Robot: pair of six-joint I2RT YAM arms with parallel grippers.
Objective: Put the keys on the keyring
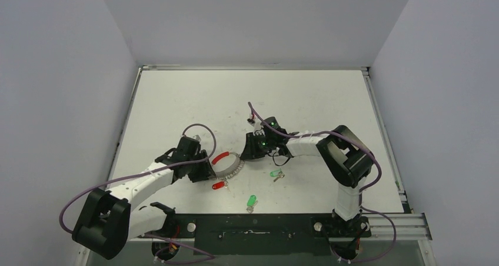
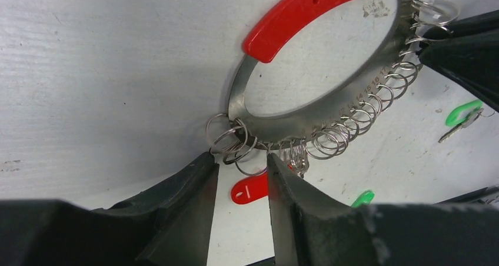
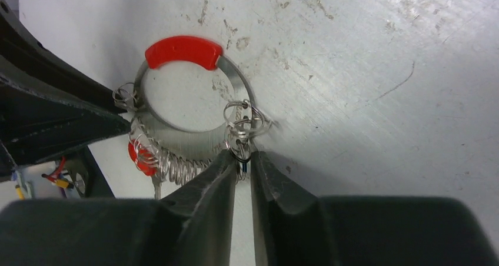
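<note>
The ring (image 1: 237, 168) lay flat on the desk (image 1: 294, 95) between the two arms. Two green-tagged keys (image 1: 275, 173) (image 1: 252, 200) lay loose on the desk, apart from it and nearer the arm bases; neither was on it yet. A third, red-tagged key was already at the ring's edge.

The right fingers (image 3: 206, 183) were nearly closed and seemed to pinch one of the small loops (image 3: 244, 122) bunched at the ring's edge. The left fingers (image 2: 188, 195) stood partly open at the opposite edge, with more loops just off their tips and nothing visibly clamped.

The main risk was the thin loop slipping out of that narrow pinch, since only the fingertips held it. If the right arm pulled, the ring would probably slide or tip, because the left side did not look to be bracing it. The bunched loops might also snag each other, or catch the red tag (image 2: 250, 189) beside them. With both arms busy at the ring, fetching a key would mean letting go on one side.
</note>
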